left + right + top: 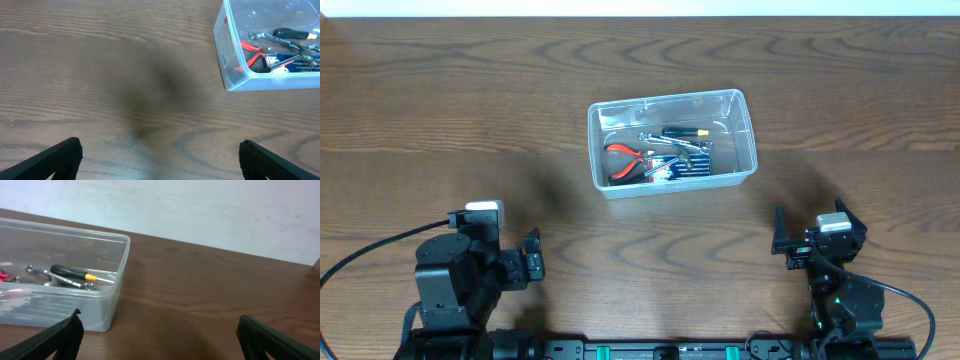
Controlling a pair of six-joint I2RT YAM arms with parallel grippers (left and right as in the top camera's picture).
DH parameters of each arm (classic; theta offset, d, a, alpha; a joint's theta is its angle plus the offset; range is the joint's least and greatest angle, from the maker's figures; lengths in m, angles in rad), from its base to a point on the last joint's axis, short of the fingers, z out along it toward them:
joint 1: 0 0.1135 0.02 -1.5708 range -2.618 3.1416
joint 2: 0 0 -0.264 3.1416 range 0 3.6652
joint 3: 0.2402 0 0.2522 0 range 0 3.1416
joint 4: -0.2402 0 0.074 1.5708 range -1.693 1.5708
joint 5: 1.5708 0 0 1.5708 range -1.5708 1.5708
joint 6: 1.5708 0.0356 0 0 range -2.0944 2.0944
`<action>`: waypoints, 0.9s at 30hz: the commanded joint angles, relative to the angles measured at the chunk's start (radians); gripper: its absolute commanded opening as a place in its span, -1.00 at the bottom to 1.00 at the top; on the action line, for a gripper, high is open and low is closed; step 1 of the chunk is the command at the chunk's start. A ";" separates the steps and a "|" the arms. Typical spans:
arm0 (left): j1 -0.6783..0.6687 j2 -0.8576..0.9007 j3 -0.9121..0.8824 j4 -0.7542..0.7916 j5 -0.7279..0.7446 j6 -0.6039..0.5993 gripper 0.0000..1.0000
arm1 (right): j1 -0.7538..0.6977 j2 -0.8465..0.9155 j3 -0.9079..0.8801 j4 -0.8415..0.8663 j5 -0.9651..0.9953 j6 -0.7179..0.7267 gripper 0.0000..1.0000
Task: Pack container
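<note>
**A:** How does the left gripper (161,152) stand?

**B:** Released. Its two black fingers (55,157) are spread wide above the brown wood-grain table (100,75), with nothing between them.

**A:** And the right gripper (159,322)?

**B:** The same: jaws wide apart and empty, well above the table.

**A:** Where is the clear rectangular plastic container (675,186)?

**B:** Mid-table, well ahead of both grippers and roughly between them — touched by neither. The left wrist view has it at upper right, the right wrist view at the left.

**A:** What lies in it?

**B:** Red-handled pliers (625,160) sit at the left end. A screwdriver with a black and yellow handle (685,131) lies along the far wall. Silvery metal wrenches (670,145) are between them — over a blue-and-white flat packet (682,168).
</note>
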 commanded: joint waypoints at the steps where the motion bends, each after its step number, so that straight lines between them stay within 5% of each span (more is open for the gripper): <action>1: 0.002 0.002 0.003 0.000 0.013 -0.012 0.97 | 0.008 -0.010 -0.006 0.002 -0.003 -0.014 0.98; 6: 0.002 -0.024 0.003 -0.027 -0.014 0.017 0.97 | 0.008 -0.010 -0.006 0.002 -0.003 -0.014 0.99; 13: -0.002 -0.295 -0.159 -0.032 0.082 0.011 0.97 | 0.008 -0.010 -0.006 0.001 -0.003 -0.014 0.98; 20: -0.002 -0.499 -0.441 0.335 0.082 0.049 0.97 | 0.008 -0.010 -0.006 0.001 -0.003 -0.014 0.99; 27: -0.036 -0.502 -0.597 0.705 0.082 0.256 0.97 | 0.008 -0.010 -0.006 0.001 -0.003 -0.014 0.99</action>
